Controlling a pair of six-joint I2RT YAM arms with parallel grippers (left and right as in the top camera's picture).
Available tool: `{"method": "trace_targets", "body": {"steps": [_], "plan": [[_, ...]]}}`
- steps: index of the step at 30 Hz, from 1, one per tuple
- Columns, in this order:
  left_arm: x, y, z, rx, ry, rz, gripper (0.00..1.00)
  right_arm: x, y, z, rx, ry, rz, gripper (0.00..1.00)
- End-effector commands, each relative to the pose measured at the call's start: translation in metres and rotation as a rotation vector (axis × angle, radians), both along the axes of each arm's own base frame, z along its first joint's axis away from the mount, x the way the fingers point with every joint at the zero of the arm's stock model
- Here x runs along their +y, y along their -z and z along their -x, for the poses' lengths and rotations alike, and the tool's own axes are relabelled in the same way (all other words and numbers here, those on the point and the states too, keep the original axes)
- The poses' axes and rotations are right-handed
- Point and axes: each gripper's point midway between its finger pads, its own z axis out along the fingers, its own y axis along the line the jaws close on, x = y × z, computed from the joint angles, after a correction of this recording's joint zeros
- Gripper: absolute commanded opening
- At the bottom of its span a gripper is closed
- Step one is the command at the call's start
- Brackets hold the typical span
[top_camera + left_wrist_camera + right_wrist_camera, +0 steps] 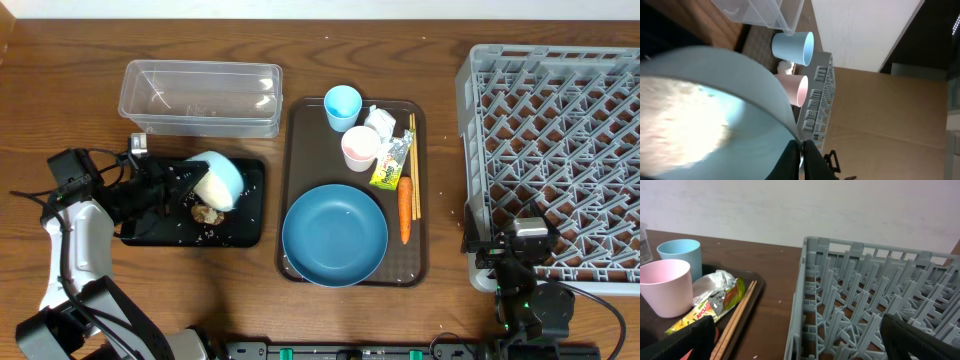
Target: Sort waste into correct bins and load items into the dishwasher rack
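At the bench's left end, the left gripper [190,186] is clamped tight on the rim of the light-blue bowl [218,180], held tipped over the black tray [250,228]. Brown food lump [208,211] lies under it w/ rice grains [210,237] scattered round. Clear tub [200,125] sits just behind, by the far edge. Mid-bench, the brown serving tray [300,130] carries light-blue cup [342,105], pink cup [359,149], crumpled paper [380,122], wrapper [390,165], chopsticks [413,170], carrot [405,208] – and the blue plate [335,235] at its near end. Dishwasher rack [555,150] fills the right end; the right gripper [518,240] hangs at its near-left corner, jaws fully apart, holding nothing.
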Motion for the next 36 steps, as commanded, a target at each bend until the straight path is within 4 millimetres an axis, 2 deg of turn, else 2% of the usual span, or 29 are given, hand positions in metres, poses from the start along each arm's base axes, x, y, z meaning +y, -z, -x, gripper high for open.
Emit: {"method": "trace_targets", "body": {"steps": [1, 6, 8, 17, 20, 22, 23, 26, 28, 30, 33, 36], "plan": [[0.001, 0.006, 0.001, -0.013, 0.008, -0.036, 0.06, -0.003, 0.001, 0.0, 0.0, 0.015, -0.008, 0.99], [0.011, 0.04, 0.014, 0.164, -0.031, -0.167, 0.06, -0.003, 0.001, 0.0, 0.0, 0.015, -0.008, 0.99], [0.013, 0.046, 0.017, 0.193, -0.033, -0.193, 0.06, -0.003, 0.001, 0.0, 0.0, 0.015, -0.008, 0.99], [0.013, 0.046, 0.018, 0.196, -0.033, -0.198, 0.06, -0.003, 0.001, 0.0, 0.0, 0.015, -0.008, 0.99], [0.011, 0.04, 0.017, 0.17, -0.025, -0.198, 0.07, -0.003, 0.001, 0.0, 0.0, 0.015, -0.008, 0.99], [0.005, 0.031, 0.017, 0.114, 0.008, -0.219, 0.17, -0.003, 0.001, 0.0, 0.0, 0.015, -0.008, 0.99], [0.001, 0.027, 0.017, 0.087, 0.027, -0.237, 0.25, -0.003, 0.001, 0.0, 0.0, 0.015, -0.008, 0.99], [-0.013, 0.016, 0.018, 0.04, 0.095, -0.347, 0.68, -0.003, 0.001, 0.0, 0.0, 0.015, -0.008, 0.99], [-0.02, 0.013, 0.02, 0.049, 0.131, -0.475, 0.81, -0.003, 0.001, 0.0, 0.0, 0.015, -0.008, 0.99], [-0.028, 0.008, 0.022, 0.047, 0.167, -0.601, 0.86, -0.003, 0.001, 0.0, 0.0, 0.015, -0.008, 0.99], [-0.034, -0.001, 0.021, 0.063, 0.169, -0.79, 0.87, -0.003, 0.001, 0.0, 0.0, 0.015, -0.008, 0.99], [-0.049, -0.007, 0.018, 0.012, 0.206, -0.915, 0.89, -0.003, 0.001, 0.0, 0.0, 0.015, -0.008, 0.99]]}}
